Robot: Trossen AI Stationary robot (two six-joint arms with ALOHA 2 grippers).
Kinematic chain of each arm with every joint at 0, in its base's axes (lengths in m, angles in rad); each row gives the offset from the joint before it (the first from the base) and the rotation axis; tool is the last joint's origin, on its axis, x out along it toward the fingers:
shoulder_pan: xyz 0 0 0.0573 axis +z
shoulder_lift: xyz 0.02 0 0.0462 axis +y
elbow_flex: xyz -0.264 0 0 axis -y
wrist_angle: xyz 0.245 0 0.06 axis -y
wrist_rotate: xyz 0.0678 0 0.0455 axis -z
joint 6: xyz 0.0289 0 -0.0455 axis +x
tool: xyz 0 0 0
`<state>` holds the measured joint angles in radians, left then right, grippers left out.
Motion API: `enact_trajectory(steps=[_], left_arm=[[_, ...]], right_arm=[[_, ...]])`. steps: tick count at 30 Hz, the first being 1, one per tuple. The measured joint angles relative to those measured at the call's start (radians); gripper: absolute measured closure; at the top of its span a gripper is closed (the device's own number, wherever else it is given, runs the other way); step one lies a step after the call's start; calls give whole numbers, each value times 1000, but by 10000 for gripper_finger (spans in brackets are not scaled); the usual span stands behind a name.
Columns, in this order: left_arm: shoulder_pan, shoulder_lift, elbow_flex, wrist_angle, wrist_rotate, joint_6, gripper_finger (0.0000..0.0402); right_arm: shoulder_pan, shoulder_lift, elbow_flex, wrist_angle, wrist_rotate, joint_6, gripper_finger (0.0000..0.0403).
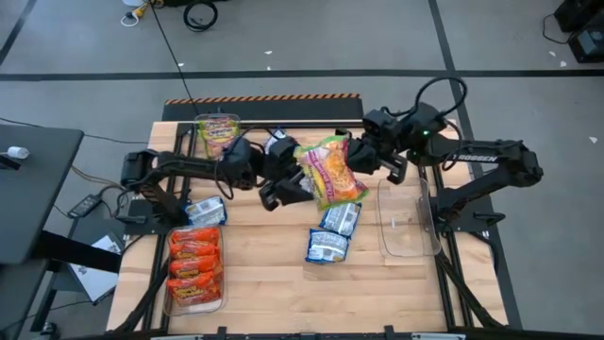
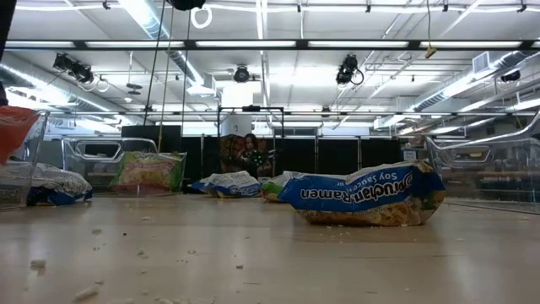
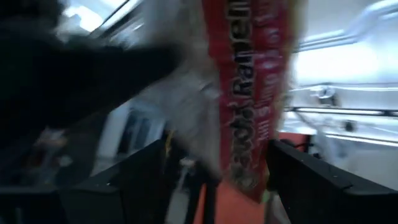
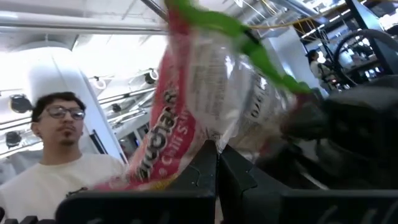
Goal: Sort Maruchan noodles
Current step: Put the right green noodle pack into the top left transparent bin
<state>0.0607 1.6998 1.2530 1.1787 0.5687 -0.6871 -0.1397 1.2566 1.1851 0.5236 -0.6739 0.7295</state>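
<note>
A green-pink-yellow Maruchan packet (image 1: 332,175) hangs above the middle of the table, between my two arms. My right gripper (image 1: 355,156) is shut on it from the table's right side. My left gripper (image 1: 288,189) is open at the packet's left end. In the left wrist view its two fingers (image 3: 143,180) stand on either side of the packet (image 3: 249,93) with gaps showing. Two blue-white packets (image 1: 342,217) (image 1: 327,246) lie flat on the table just nearer. In the low view neither gripper shows. My right gripper pinches an edge of the packet (image 4: 208,134) between its two shut fingers, at the packet's far right corner (image 1: 347,151). The fingers come from the table's right, slanting upward. The packet is lifted clear of the table and stands tilted beyond the fingertips.
A clear bin (image 1: 195,269) at the near left holds orange-red packets, with a blue-white packet (image 1: 206,210) at its far end. A far-left bin (image 1: 219,132) holds a green packet. Another clear bin (image 1: 408,217) stands at the right. A person (image 4: 62,155) shows beyond the table.
</note>
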Motion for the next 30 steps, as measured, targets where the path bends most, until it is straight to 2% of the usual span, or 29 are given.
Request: enact_trajectory(steps=[5, 13, 18, 24, 27, 30], left_arm=[[1, -1, 0, 81, 45, -52, 120], [33, -6, 0, 84, -21, -79, 122], [51, -6, 0, 84, -22, -113, 159], [58, -6, 0, 83, 16, -113, 235], [80, -14, 0, 69, 39, -133, 239], [116, -56, 0, -43, 81, -110, 236]], right_arm=[[0, 1, 0, 0, 5, -16, 396], [-1, -5, 0, -25, 5, -16, 396], [-5, -4, 0, -40, 36, 6, 389], [-14, -8, 0, -35, 109, 4, 342], [-33, -20, 0, 5, 162, 1, 307], [-62, -52, 0, 84, 242, -5, 275]])
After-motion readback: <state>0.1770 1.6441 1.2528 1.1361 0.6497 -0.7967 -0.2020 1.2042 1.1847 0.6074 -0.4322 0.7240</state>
